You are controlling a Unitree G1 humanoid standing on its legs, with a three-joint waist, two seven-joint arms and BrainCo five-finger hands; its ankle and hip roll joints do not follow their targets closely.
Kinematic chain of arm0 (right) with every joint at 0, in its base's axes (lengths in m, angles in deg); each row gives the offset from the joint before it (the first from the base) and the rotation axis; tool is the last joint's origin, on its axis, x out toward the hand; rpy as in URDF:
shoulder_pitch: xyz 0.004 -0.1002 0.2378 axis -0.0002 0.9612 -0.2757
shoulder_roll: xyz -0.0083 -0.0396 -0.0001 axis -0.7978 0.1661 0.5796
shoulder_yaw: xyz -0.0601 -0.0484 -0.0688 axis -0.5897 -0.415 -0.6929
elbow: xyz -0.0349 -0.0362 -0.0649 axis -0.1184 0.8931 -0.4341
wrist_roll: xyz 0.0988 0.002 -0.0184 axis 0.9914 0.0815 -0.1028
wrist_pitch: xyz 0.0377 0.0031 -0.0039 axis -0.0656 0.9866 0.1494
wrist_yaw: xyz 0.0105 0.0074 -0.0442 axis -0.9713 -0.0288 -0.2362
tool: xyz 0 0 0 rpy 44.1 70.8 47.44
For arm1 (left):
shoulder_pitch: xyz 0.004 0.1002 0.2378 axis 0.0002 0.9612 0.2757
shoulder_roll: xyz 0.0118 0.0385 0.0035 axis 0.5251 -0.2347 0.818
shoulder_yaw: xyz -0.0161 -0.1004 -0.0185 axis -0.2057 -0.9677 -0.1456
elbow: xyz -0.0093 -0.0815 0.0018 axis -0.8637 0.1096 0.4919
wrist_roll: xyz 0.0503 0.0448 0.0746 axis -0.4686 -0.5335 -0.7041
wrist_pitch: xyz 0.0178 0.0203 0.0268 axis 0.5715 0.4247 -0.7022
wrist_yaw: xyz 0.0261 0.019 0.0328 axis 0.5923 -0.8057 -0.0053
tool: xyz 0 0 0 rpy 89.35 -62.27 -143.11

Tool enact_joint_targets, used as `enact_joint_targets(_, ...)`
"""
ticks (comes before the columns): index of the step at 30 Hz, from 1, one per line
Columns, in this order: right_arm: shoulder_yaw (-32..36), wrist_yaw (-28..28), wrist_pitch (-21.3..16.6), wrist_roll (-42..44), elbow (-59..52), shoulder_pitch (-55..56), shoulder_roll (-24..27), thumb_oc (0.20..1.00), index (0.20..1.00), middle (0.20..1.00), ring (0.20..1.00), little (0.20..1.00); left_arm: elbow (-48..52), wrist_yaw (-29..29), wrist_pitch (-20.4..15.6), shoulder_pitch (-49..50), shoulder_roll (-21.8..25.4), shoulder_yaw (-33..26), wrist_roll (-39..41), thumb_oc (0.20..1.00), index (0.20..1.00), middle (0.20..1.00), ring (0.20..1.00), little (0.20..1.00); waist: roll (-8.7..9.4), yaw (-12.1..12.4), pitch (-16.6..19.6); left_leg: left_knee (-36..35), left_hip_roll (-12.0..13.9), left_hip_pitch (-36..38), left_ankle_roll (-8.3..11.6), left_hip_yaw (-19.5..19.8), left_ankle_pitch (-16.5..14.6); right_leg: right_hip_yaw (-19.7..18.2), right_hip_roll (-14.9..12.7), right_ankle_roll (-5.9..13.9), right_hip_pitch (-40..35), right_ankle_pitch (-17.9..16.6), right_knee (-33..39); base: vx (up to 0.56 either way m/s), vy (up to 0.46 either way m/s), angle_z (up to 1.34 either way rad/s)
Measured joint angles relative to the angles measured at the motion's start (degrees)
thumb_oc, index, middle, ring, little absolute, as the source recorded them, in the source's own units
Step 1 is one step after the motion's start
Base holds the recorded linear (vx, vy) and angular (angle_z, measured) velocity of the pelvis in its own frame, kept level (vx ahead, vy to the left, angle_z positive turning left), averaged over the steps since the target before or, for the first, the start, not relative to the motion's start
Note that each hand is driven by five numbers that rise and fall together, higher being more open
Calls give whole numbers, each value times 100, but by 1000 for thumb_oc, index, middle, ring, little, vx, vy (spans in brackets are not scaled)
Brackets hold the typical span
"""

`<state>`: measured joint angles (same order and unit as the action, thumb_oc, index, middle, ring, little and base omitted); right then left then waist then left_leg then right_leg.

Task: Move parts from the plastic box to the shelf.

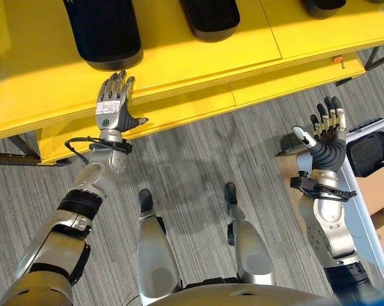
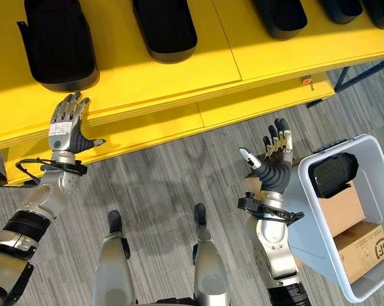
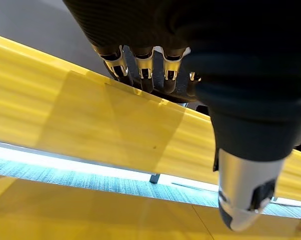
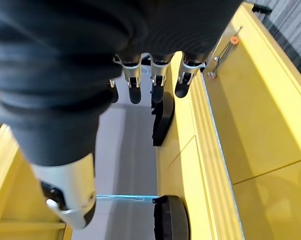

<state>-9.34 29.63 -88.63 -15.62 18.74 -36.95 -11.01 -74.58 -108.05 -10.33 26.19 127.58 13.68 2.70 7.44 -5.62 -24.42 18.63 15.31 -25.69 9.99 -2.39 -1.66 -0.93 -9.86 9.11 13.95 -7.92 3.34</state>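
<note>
Several black parts (image 2: 166, 25) already lay in a row on the yellow shelf (image 2: 243, 57), at the far side of the scene. One more black part (image 2: 332, 175) sat in the plastic box (image 2: 307, 223) on the floor at the right, on top of two brown cardboard boxes (image 2: 358, 245).

The left hand (image 2: 66, 131) was up by the near edge of the shelf, just below the leftmost part (image 2: 58, 48). Its fingers were straight and a little spread, and it held nothing. The right hand (image 2: 275, 156) hung over the grey floor (image 2: 173, 178), just left of the plastic box. Its fingers were straight and spread too, with the thumb out to the side, and it was empty.

So the step in hand looked like going for the part in the box. To do it well, the right hand should go right and down over the box, stay clear of the white rim, and close around the middle of the part so it does not tip. The part looked hollow, with a raised rim, and a loose hold could slip. The left hand could help from the other side. Then the part should go in a free spot on the shelf, not on top of another one.
</note>
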Motion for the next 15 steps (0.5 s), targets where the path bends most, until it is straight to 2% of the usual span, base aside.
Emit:
enact_joint_targets(8,-95,-83,-15,29,-23,8,13,1000,1000,1000,1000,1000,-652,-291,4,-687,27,462,-1,1000,1000,1000,1000,1000,29,7,-8,424,-28,-386,-67,68,-166,-6,-29,21,185,-12,-35,0,0,0)
enact_joint_targets(15,-101,-94,-80,123,-48,35,29,1000,1000,1000,1000,1000,-899,-352,-4,-1002,65,558,4,1000,1000,1000,1000,1000,113,-44,-9,666,-61,-632,-167,100,-264,-27,-65,42,315,27,-42,0,0,0)
